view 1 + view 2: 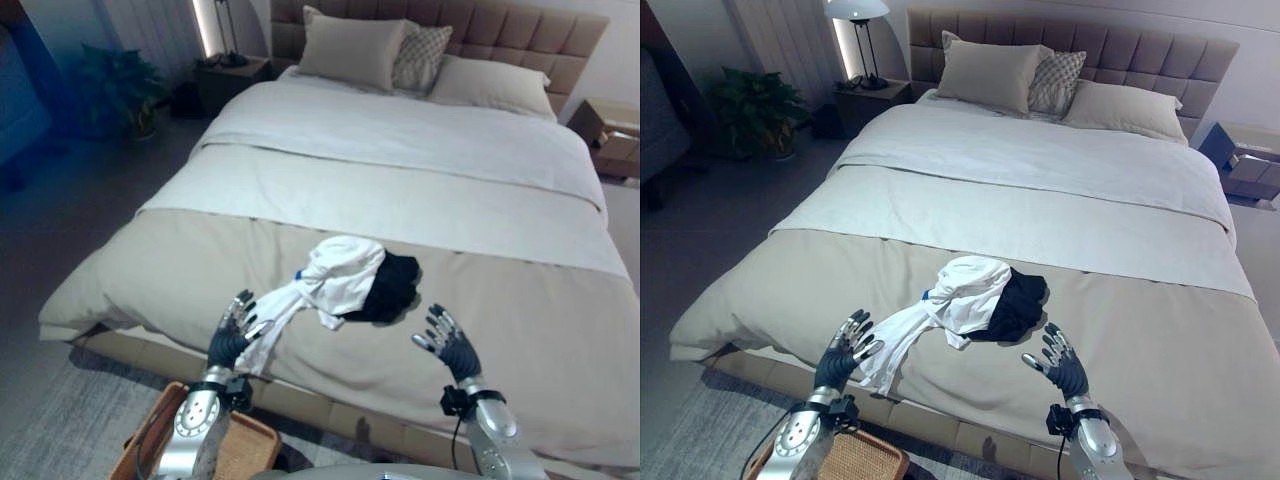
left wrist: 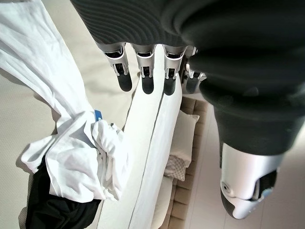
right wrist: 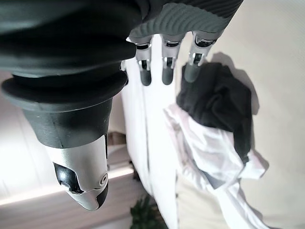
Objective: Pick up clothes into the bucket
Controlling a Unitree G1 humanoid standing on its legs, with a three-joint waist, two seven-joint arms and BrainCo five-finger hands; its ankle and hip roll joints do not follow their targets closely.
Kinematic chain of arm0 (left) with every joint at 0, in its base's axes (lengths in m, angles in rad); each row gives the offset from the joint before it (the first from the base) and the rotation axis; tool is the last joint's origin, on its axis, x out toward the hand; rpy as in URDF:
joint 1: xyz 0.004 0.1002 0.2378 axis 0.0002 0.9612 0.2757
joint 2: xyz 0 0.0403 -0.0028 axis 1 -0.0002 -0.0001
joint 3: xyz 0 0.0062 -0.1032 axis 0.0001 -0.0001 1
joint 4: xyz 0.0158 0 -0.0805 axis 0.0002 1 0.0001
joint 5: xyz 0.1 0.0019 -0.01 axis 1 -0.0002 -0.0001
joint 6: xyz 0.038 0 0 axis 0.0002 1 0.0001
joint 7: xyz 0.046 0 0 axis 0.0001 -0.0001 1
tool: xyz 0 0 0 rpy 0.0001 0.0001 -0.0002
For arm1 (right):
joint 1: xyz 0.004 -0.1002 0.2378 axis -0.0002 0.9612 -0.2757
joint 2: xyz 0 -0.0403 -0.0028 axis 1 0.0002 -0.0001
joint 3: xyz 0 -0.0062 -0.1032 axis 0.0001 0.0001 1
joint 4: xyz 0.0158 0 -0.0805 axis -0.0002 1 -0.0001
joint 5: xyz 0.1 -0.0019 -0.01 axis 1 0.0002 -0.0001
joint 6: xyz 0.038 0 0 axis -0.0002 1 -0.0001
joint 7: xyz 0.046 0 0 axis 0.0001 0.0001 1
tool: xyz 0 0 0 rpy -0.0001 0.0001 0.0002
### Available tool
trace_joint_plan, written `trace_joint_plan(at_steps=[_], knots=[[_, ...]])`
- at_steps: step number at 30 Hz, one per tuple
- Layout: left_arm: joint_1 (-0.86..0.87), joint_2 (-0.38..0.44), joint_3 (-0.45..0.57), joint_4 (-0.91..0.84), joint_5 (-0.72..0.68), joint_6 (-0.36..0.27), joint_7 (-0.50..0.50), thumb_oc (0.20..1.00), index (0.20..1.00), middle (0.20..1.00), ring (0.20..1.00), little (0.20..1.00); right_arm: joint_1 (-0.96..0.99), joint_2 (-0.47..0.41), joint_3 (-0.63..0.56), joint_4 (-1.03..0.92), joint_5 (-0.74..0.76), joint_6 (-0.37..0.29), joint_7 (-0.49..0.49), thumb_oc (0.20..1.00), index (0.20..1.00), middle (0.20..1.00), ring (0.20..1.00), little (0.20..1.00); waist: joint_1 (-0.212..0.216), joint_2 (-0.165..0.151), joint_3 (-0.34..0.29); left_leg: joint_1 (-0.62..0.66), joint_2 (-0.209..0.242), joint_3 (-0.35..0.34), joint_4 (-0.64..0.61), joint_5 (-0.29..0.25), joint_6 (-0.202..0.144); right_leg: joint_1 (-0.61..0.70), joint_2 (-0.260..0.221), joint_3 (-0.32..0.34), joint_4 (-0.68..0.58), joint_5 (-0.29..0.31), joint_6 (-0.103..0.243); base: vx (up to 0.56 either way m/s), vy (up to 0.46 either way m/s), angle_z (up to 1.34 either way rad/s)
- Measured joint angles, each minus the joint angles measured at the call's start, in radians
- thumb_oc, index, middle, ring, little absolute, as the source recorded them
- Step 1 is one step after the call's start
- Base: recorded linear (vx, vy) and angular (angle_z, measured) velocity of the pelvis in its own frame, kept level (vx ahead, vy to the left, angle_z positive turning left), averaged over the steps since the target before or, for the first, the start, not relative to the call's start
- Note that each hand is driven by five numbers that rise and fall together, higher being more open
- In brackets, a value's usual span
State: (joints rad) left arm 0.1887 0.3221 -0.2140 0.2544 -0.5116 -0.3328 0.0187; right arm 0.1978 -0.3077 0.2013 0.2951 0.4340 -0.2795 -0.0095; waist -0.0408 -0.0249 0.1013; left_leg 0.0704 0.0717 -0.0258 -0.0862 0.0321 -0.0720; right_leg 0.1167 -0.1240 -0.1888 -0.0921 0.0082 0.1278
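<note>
A white garment [image 1: 335, 280] lies crumpled on the beige foot of the bed [image 1: 130, 270], one long sleeve trailing toward the near edge. A black garment [image 1: 393, 288] is bunched against its right side. My left hand [image 1: 232, 335] hovers at the end of the white sleeve, fingers straight and spread, holding nothing. My right hand [image 1: 448, 340] hangs open above the cover, a little right of the black garment and apart from it. The woven basket [image 1: 250, 445] stands on the floor under my left arm. The white garment [image 2: 76, 157] and black garment [image 3: 219, 102] show past my fingers in the wrist views.
Pillows [image 1: 350, 50] rest against the tufted headboard [image 1: 500, 30]. A nightstand with a lamp [image 1: 872, 88] and a potted plant [image 1: 755, 110] stand at the far left. Another bedside table [image 1: 612, 135] is at the far right. Grey rug lies along the bed's near edge.
</note>
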Motion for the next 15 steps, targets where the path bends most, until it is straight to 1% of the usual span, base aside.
trace_joint_plan(at_steps=[8, 12, 14, 15], knots=[[0.041, 0.000, 0.000, 0.000, -0.024, 0.000, -0.004, 1.000, 1.000, 1.000, 1.000, 1.000, 0.004, -0.001, 0.001, -0.001, 0.000, 0.000, 0.007, 1.000, 1.000, 1.000, 1.000, 1.000, 0.000, -0.013, -0.011, 0.005, 0.002, -0.005, 0.006, 0.008, 0.000, 0.011, 0.003, -0.003, 0.002, 0.000, -0.001, 0.02, -0.044, 0.02], [0.036, 0.001, 0.000, -0.008, -0.023, 0.000, -0.007, 1.000, 1.000, 1.000, 1.000, 1.000, 0.004, -0.005, 0.002, -0.002, 0.000, 0.000, 0.015, 1.000, 1.000, 1.000, 1.000, 1.000, 0.002, -0.017, -0.006, -0.037, 0.000, -0.037, 0.050, 0.008, -0.003, 0.009, 0.009, -0.023, 0.003, -0.002, -0.003, -0.02, -0.062, 0.22], [0.040, 0.003, 0.001, -0.009, -0.023, 0.000, -0.011, 1.000, 1.000, 1.000, 1.000, 1.000, 0.003, -0.009, 0.002, -0.002, 0.000, 0.000, 0.024, 1.000, 1.000, 1.000, 1.000, 1.000, 0.003, -0.018, 0.001, -0.050, 0.003, -0.046, 0.078, 0.002, -0.011, 0.012, 0.014, -0.029, 0.003, -0.006, -0.008, 0.00, -0.014, 0.14], [0.040, 0.004, 0.002, -0.009, -0.022, 0.001, -0.013, 1.000, 1.000, 1.000, 1.000, 1.000, -0.001, -0.011, 0.003, -0.002, 0.000, 0.000, 0.029, 1.000, 1.000, 1.000, 1.000, 1.000, 0.006, -0.019, 0.018, -0.064, 0.005, -0.057, 0.117, -0.009, -0.027, 0.023, 0.016, -0.036, 0.003, -0.013, -0.010, 0.00, 0.141, 0.12]])
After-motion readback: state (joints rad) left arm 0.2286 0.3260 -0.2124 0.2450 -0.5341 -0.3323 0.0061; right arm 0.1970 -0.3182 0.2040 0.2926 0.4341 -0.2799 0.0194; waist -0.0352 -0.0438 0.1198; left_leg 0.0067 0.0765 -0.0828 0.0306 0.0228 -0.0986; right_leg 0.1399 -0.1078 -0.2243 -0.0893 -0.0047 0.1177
